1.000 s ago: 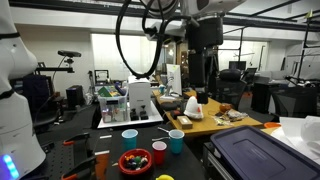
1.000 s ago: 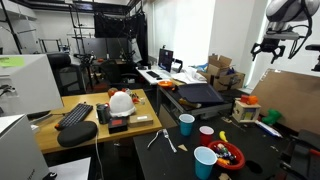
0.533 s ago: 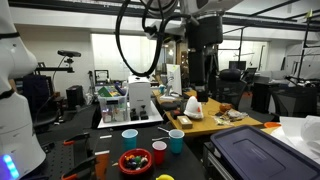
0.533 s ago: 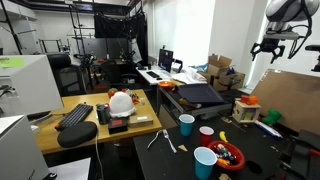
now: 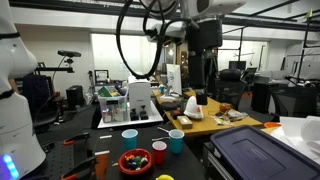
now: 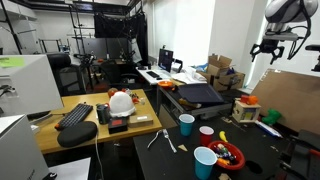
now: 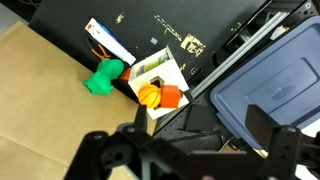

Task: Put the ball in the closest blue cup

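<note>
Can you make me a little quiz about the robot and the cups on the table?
1. True or false: the gripper is holding a ball.
2. How many blue cups stand on the black table? A: one. B: two. C: four.
3. Fill in the gap: the cup next to the bowl is coloured ____.

Key
1. False. It hangs open and empty, high above the table.
2. B.
3. Red.

A pale blue cup [image 5: 130, 137], red cup [image 5: 158, 152] and teal cup [image 5: 176, 141] stand beside a filled bowl [image 5: 123, 165].
</note>
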